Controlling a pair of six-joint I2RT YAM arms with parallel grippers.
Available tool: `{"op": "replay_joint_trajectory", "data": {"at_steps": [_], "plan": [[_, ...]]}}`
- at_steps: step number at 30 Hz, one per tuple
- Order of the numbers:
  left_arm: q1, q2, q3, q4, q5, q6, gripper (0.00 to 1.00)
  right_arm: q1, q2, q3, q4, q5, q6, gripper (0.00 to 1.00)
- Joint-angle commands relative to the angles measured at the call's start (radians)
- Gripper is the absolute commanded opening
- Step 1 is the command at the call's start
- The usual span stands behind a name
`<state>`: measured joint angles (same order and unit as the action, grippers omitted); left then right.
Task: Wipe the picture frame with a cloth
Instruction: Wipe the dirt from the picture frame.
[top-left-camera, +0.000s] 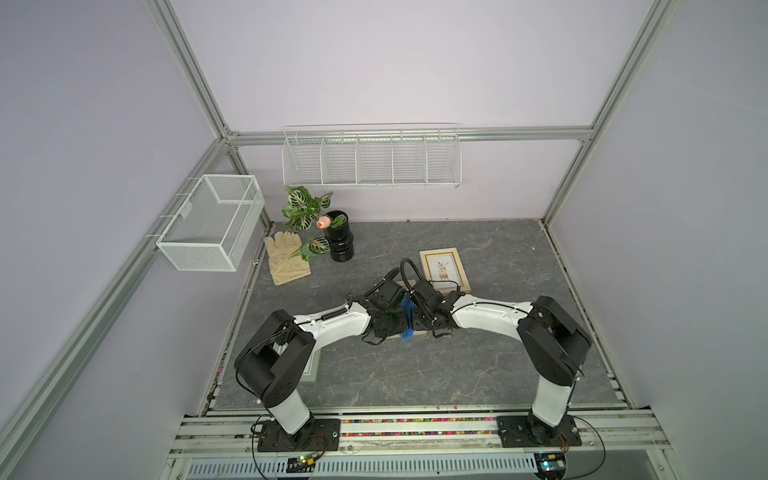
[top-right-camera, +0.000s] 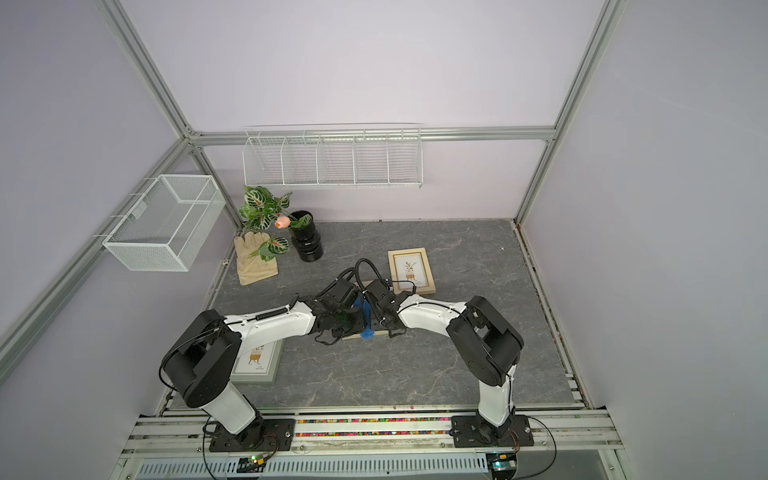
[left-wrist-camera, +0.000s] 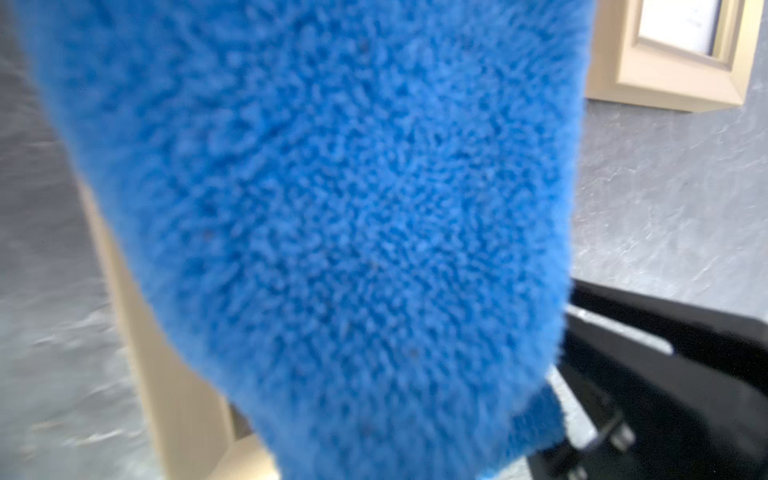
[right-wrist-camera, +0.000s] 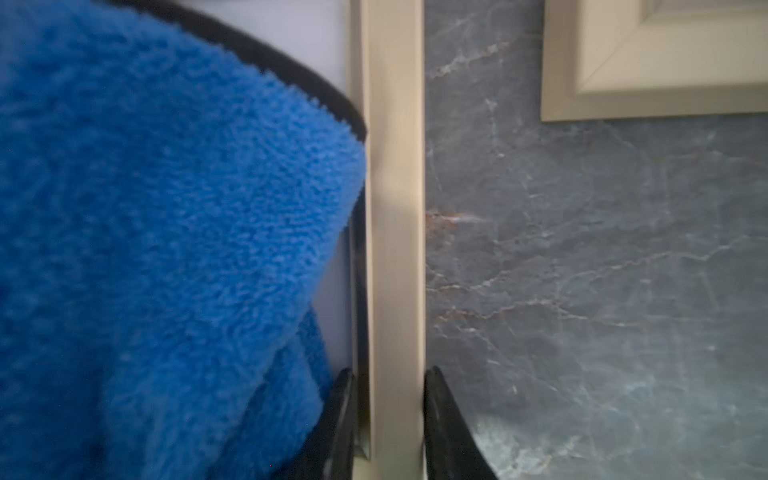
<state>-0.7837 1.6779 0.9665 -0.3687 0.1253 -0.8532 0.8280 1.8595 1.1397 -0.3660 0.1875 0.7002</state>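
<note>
Plush, fuzzy cloth (right-wrist-camera: 166, 249); smooth matt beige frame (right-wrist-camera: 395, 249); marble-look tabletop (right-wrist-camera: 582, 291)

So the fingers (right-wrist-camera: 440, 415) of the right gripper (right-wrist-camera: 390, 395) straddle one rail of the picture frame (right-wrist-camera: 395, 208). Glass-side finger: the cloth (right-wrist-camera: 166, 249) lies on the frame there, maybe touching that finger, it's blurry. Past the other finger, a second frame (right-wrist-camera: 665, 62) lies on the table (right-wrist-camera: 582, 291), apart.

3 picture frames (top-right-camera: 411, 270) (right-wrist-camera: 395, 249) (top-right-camera: 257, 361); 1 blue cloth (left-wrist-camera: 332, 208); 1 glove (top-left-camera: 286, 259); 1 black vase (top-left-camera: 340, 243); 2 wire baskets (top-left-camera: 208, 224) (top-left-camera: 370, 160); 2 arms (top-left-camera: 336, 324) (top-left-camera: 490, 318).
</note>
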Motion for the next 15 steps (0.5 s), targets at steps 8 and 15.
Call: {"op": "replay_joint_trajectory", "data": {"at_steps": [8, 15], "plan": [[0.026, -0.091, -0.089, -0.203, -0.118, 0.033, 0.00, -0.006, 0.053, -0.032, -0.108, 0.018, 0.020, 0.26], [-0.034, 0.034, 0.014, -0.090, -0.051, -0.024, 0.00, -0.006, 0.038, -0.047, -0.108, 0.023, 0.025, 0.26]]}}
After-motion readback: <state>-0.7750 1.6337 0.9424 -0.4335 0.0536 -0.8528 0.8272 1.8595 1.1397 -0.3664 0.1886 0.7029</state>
